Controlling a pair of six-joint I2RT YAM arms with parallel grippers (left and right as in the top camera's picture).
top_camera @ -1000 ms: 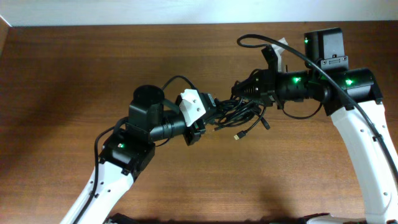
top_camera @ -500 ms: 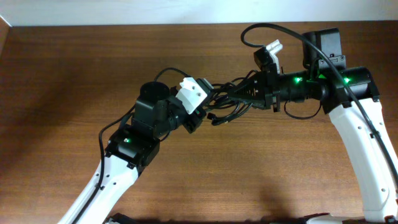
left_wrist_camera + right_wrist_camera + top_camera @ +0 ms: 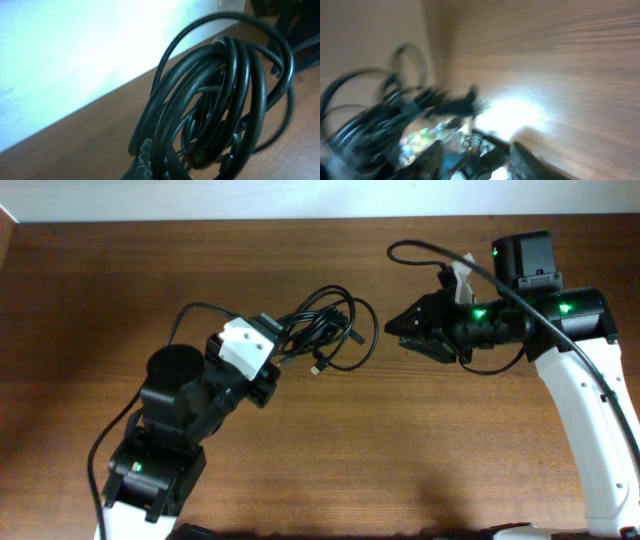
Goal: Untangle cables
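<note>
The cables (image 3: 325, 325) are a bunch of thin black loops with a small plug (image 3: 317, 367) hanging at the lower edge, held over the brown table. My left gripper (image 3: 278, 348) is shut on the bunch's left end. In the left wrist view the coiled cables (image 3: 215, 100) fill the frame right above the jaws (image 3: 185, 167). My right gripper (image 3: 398, 328) is to the right of the bunch, apart from it, with fingers spread and empty. The blurred right wrist view shows the cables (image 3: 365, 130) to the left of its fingers (image 3: 476, 157).
The wooden table (image 3: 420, 450) ends at a white wall (image 3: 200, 198) along the far edge. Thick black arm wiring (image 3: 425, 248) arcs above the right wrist, and another loop of it (image 3: 185, 315) rises from the left arm.
My left arm has pulled back to the left and carried the cable bunch with it. My right gripper has let go of the bunch and now stands apart from it.
</note>
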